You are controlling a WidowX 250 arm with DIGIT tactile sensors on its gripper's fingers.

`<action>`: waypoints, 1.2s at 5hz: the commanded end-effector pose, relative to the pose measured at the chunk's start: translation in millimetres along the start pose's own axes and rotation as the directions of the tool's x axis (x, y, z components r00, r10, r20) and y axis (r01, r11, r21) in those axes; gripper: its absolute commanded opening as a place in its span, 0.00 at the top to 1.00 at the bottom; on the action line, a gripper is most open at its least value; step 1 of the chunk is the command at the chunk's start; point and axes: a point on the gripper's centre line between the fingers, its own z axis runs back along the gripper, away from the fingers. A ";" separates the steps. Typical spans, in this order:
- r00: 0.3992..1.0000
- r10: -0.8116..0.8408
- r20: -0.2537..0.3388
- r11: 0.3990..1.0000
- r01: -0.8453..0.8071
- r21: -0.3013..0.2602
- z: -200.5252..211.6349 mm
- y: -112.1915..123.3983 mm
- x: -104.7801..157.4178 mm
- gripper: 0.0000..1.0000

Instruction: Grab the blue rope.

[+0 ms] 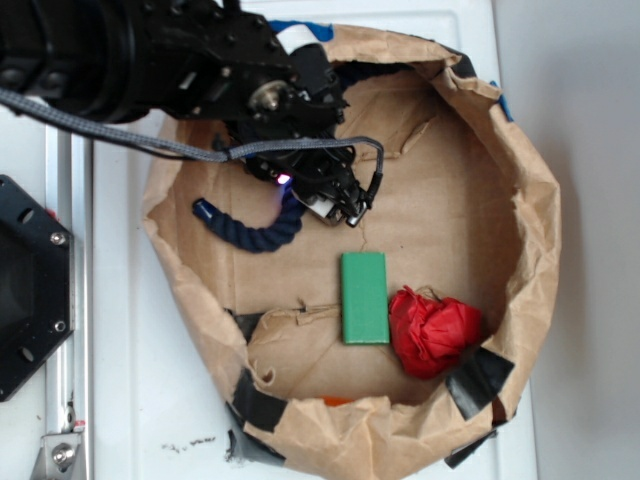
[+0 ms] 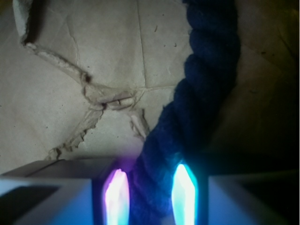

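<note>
You have one blue rope, one green block, one red crumpled cloth and one grey braided cable, all but the cable lying inside a single brown paper bag on the white desk. The rope curves across the bag's left floor, its glossy end toward the left wall. Your hand sits over the rope's right end. At the wrist, the rope runs between both lit fingertips, which stand narrowly apart and hug it on each side.
</note>
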 end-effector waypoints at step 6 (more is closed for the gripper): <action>0.855 -0.511 -0.091 0.857 0.515 0.026 138.7 -58.1 19.6 1.00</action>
